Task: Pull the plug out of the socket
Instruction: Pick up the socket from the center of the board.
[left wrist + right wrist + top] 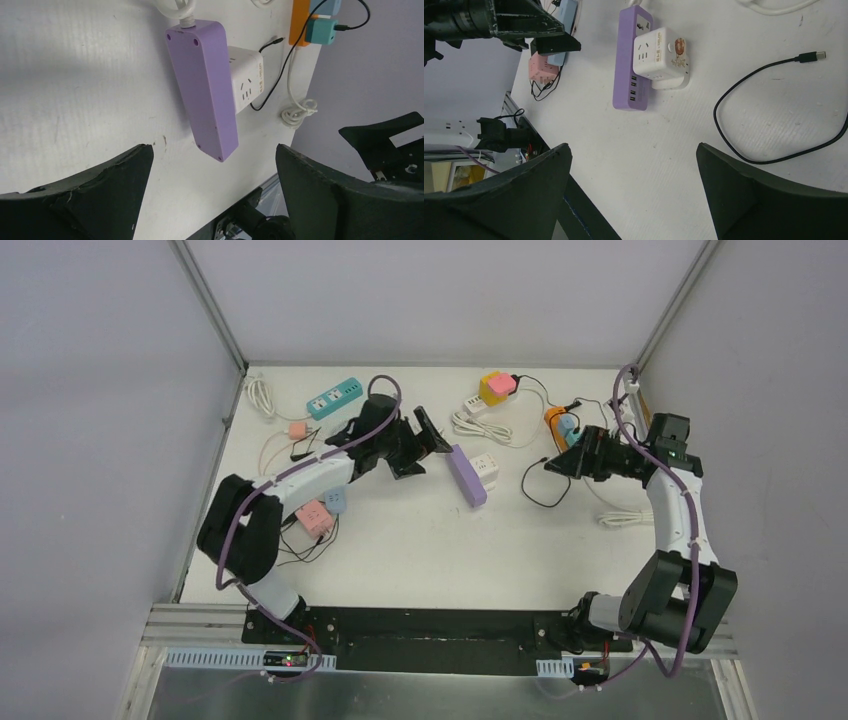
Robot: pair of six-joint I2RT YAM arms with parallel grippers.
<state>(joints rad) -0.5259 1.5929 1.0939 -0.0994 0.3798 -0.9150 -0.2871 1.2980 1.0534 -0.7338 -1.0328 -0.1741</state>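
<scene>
Right wrist view: right gripper (pixel 634 150) gapes empty, likewise left gripper (pixel 214 150). We judge the white plug (pixel 663 55) light, stiff, slick; pinch its sides.

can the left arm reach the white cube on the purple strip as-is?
Probably yes: left gripper open, nothing between it and the strip. The cube sits on the strip's far side, so it must reach over.

Spread over a white table (pixel 420 550): a teal power strip (pixel 334 398) far left, a yellow-and-pink cube adapter (pixel 496 387) toward the back. Near the right side, a loose black cable (pixel 813 55) and an orange strip (pixel 299 20) carrying a teal charger (pixel 321 31).
</scene>
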